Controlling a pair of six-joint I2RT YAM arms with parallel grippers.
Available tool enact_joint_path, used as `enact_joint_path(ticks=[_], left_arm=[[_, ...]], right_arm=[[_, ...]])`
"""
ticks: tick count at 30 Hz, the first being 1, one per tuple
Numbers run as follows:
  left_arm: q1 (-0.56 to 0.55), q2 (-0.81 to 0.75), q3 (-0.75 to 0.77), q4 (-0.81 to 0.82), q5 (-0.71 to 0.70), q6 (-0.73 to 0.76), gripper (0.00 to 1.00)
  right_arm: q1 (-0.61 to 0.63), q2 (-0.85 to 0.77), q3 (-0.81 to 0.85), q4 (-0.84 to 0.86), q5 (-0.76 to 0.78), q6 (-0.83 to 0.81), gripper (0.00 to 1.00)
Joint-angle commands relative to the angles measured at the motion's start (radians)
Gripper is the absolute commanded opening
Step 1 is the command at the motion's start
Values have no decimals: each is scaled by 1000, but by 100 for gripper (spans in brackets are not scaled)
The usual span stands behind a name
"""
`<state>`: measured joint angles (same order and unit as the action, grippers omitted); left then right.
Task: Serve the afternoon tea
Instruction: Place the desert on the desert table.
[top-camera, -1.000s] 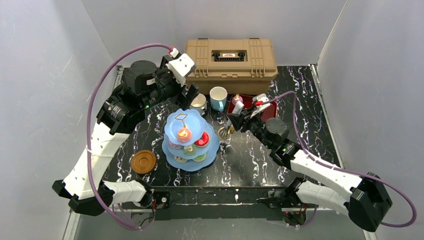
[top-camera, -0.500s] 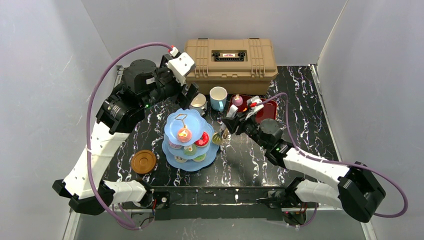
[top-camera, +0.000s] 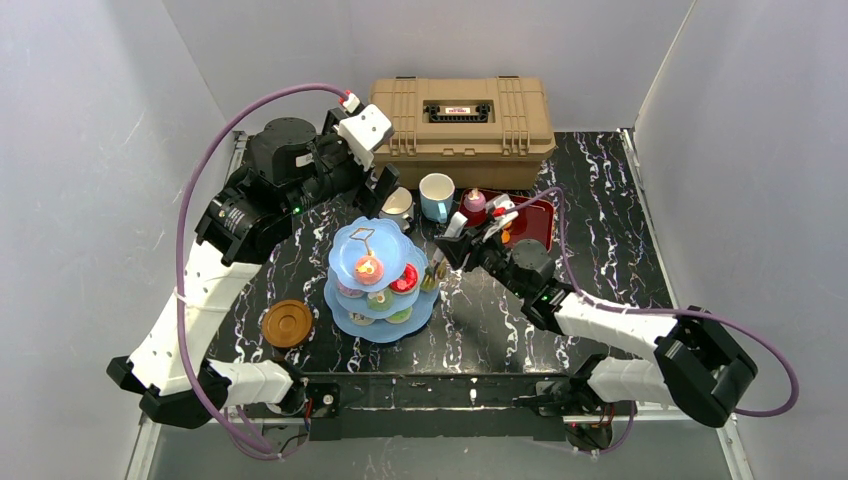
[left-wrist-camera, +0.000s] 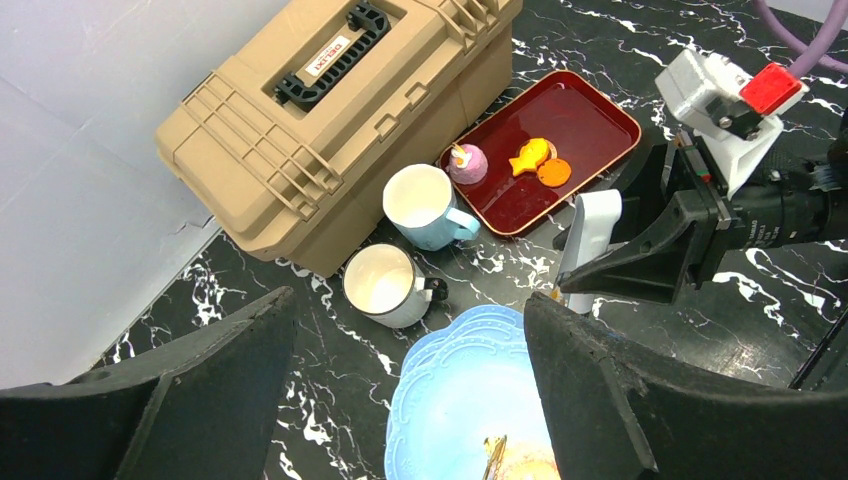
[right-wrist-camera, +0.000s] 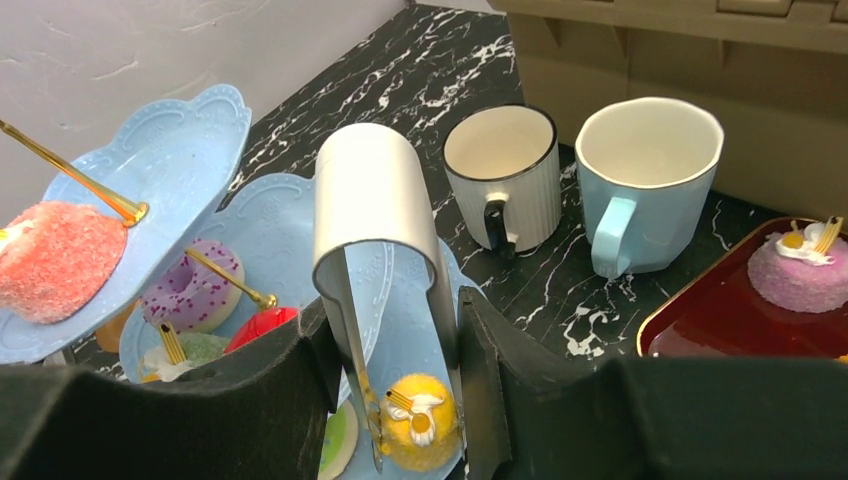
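Table (top-camera: 600, 200): black marbled top; it carries everything, with the cake stand left of its middle.
Toolbox (top-camera: 462, 118): tan, lid down, well behind the cake stand against the back wall.
Cake stand (top-camera: 345, 250): light-blue, three scalloped tiers, upright. A pink cake is on top and donuts fill the lower tiers.
Tray (top-camera: 535, 215): dark red, behind and right of the stand. It holds a pink cake (top-camera: 474, 201) and two small orange pieces.
Left gripper (top-camera: 383, 192): hangs behind the stand's left edge, above the white mug, fingers spread wide and holding nothing.
Right gripper (right-wrist-camera: 392, 340): just beside the stand's right rim, fingers pressed against the two arms of the tongs.
Light-blue mug (top-camera: 436, 195): upright, behind the stand, between it and the toolbox.
White mug (top-camera: 397, 205): upright, just left of the blue mug and close behind the stand.
Saucer (top-camera: 288, 323): brown and bare, to the stand's near left, well apart from both mugs.
Tongs (right-wrist-camera: 375, 200): metal, tips pointing down over the stand's bottom tier.
Yellow cake (right-wrist-camera: 415, 420): pinched between the tong tips, at or just above the bottom tier's right edge. Whether it touches the tier I cannot tell.
Step in hand: loading the stand, with this cake being set on the lowest tier.
Next move: probably lower until the cake rests, ease the squeeze so the tongs spring apart, then lift clear without knocking the rim. The tray's cakes and the mugs seem to remain.
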<state>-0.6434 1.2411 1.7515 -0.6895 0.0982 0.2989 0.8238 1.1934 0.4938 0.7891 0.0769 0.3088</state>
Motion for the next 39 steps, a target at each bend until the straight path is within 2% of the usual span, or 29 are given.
enact_joint_path(ticks=[1,5,8,14,22,27,39], left_arm=[[4,0,34,-4,15,-1,81],[4,0,32,-4,17,-1,81],[4,0,31,-3,17,-1,81],[4,1,33,-1,15,0,81],[4,-1,30,4,11,5,82],[4,-2,30,7,11,6,83],[3,0,35,7,8,9,84]], right_arm=[[10,24,-10,147,0,21,1],[11,42,-32,183,-1,46,1],[11,49,-44,201,0,60,5],[12,43,-45,196,-3,63,27],[11,1,-29,141,-8,38,40],[11,-15,-19,119,-34,29,41],[11,17,-3,101,-71,12,56]])
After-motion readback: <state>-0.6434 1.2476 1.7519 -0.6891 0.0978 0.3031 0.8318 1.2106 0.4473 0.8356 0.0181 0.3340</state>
